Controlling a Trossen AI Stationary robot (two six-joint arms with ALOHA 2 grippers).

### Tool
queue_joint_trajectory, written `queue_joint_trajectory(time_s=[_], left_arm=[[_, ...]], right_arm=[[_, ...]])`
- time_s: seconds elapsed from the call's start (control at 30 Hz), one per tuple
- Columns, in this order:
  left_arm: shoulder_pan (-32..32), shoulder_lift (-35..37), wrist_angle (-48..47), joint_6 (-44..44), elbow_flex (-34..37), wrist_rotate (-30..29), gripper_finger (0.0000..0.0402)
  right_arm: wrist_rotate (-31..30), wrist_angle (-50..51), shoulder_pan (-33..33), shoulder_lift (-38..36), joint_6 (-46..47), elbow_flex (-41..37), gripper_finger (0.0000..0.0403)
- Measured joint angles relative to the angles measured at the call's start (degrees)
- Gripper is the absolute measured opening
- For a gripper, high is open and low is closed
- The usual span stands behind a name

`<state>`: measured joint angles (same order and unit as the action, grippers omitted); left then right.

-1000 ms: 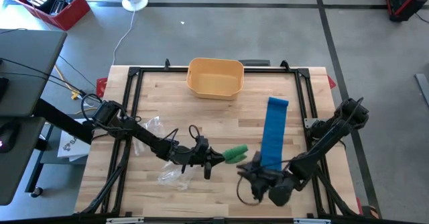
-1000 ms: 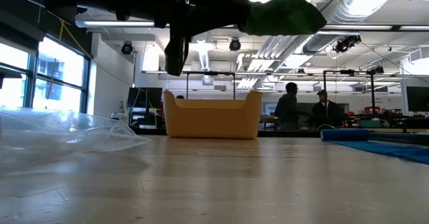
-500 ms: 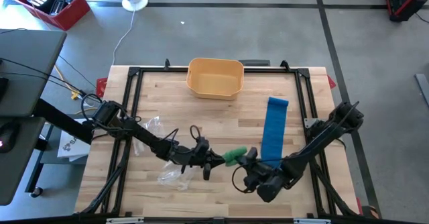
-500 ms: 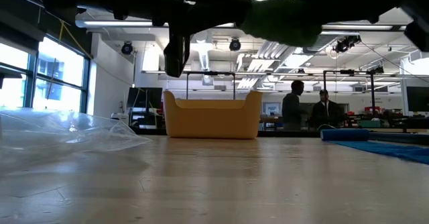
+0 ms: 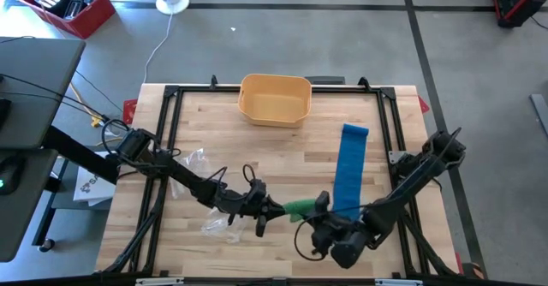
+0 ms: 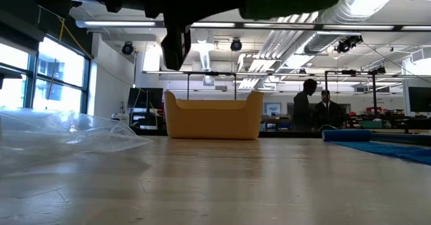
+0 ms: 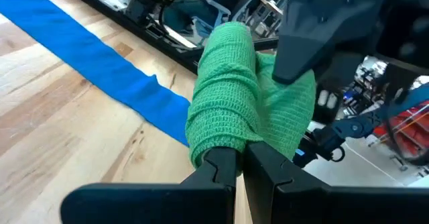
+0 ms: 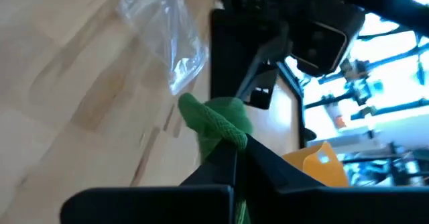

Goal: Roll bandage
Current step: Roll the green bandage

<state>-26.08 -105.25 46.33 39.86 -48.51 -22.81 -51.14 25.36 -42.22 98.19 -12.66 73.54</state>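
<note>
Bandage, green and knitted, rolled into a soft bundle (image 5: 299,207), hangs above the near middle of the pale wooden worktop (image 5: 282,149), pinched from both ends. The left gripper (image 5: 272,208) has its jaws closed on one end of the roll; the right gripper (image 5: 318,212) has its jaws clamped on the opposite end, so the two grippers almost meet. A long blue bandage strip (image 5: 349,170) lies flat on the worktop just beside the right gripper, running toward the far edge. A crumpled clear plastic wrapper (image 5: 195,161) lies beside the left arm. A yellow plastic tub (image 5: 275,98) stands at the far edge. In the low view, two people (image 6: 316,106) stand in the room behind.
</note>
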Motion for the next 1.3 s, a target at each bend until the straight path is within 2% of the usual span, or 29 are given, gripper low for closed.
queue_joint_trajectory(time_s=[0.1, 0.2, 0.3, 0.37, 0.57, 0.73, 0.87, 0.97, 1.17, 1.3], left_arm=[[-0.4, 0.0, -1.0, 0.0, 0.0, -0.7, 0.0005], [-0.9, 0.0, -3.9, 0.0, 0.1, -1.2, 0.0005], [-1.0, -0.1, -8.7, 0.4, 0.1, -1.1, 0.0005], [-1.0, -0.3, -12.5, 0.4, 0.1, -1.2, 0.0005], [-0.5, -3.0, -19.2, 0.1, 0.1, 0.2, 0.0005], [-0.6, -6.3, -19.0, -0.1, 0.1, 4.1, 0.0005], [-0.6, -9.1, -16.2, -0.2, 0.1, 4.1, 0.0005], [-0.6, -9.4, -15.4, -0.4, 0.1, 4.2, 0.0005], [-1.1, -9.2, -14.0, -7.4, 0.2, 4.2, 0.0005], [-1.1, -9.2, -14.2, -9.5, 0.2, 4.4, 0.0005]], right_arm=[[5.9, 4.4, 3.2, 0.0, 5.9, 2.5, 0.0002], [15.2, 5.7, 7.1, 0.0, 12.9, 2.8, 0.0002], [25.0, 4.2, 11.0, 0.2, 19.0, 0.8, 0.0002], [27.7, 2.5, 12.7, 0.9, 22.2, -1.8, 0.0002], [28.6, -7.0, 14.3, 2.6, 28.4, -10.2, 0.0023], [29.7, -17.6, 14.9, 2.7, 30.8, -15.8, 0.0087], [30.3, -25.9, 15.0, 2.7, 30.6, -20.2, 0.0138], [31.8, -27.7, 14.3, 2.7, 27.2, -21.5, 0.0165], [33.3, -27.2, 11.4, 2.6, 22.7, -19.2, 0.0175], [30.4, -26.7, 9.9, 2.6, 24.8, -18.8, 0.0169]])
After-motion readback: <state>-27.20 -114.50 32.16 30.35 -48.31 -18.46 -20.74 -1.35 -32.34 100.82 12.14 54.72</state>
